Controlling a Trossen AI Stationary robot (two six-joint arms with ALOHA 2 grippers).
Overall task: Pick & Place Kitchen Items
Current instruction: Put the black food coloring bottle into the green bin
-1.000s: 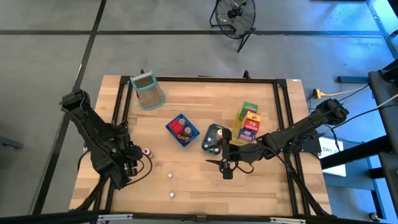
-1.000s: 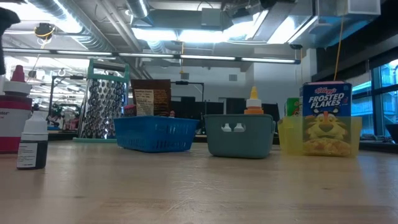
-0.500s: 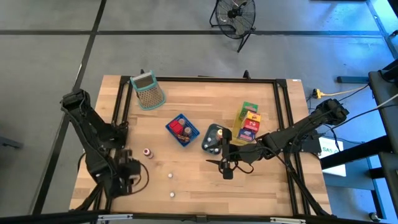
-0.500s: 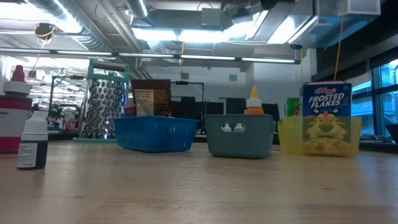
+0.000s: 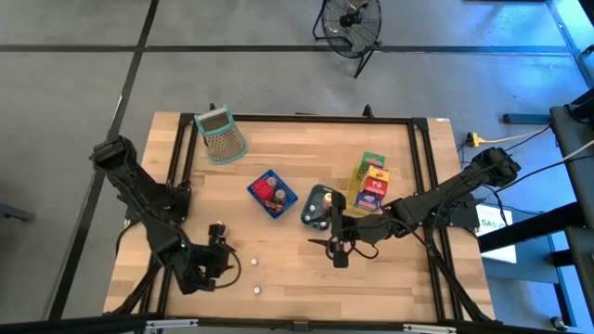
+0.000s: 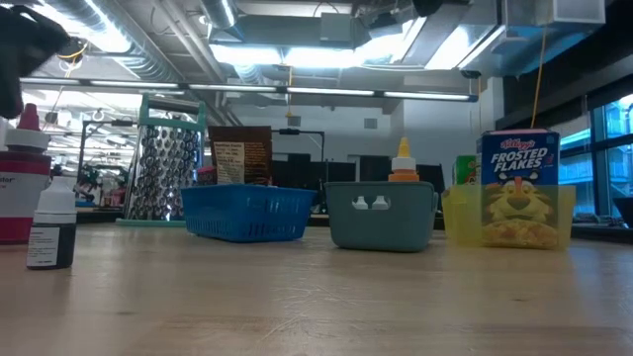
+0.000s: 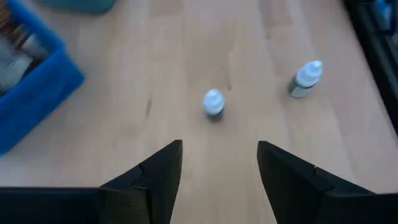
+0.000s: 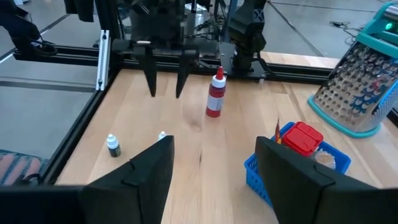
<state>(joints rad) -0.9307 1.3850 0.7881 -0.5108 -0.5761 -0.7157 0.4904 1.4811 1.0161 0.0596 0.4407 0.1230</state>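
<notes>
left tool [image 5: 225,258]: down near the front-left part of the desk [image 5: 297,148], fingers spread apart with nothing between them, hanging above the wood
small white bottles: one dropper bottle [image 7: 213,102] sits on the desk just ahead of the left tool's fingers, a second one [image 7: 305,79] lies a bit off to the side of it; both well apart from the bins
red bottle [image 8: 215,93]: standing upright on the desk, right beside the left arm in the right wrist view
right tool [image 5: 335,243]: hovering near the middle of the desk, just in front of the grey bin [image 5: 319,206], fingers wide and holding nothing
blue basket [image 5: 272,194]: mid-desk, has a red-lidded thing and some packets in it
yellow tray [image 5: 369,186]: right of the grey bin, boxes standing in it, a Frosted Flakes box [image 6: 520,188] shows in the low view
grater [image 5: 220,134]: teal frame, back-left corner of the desk
</notes>
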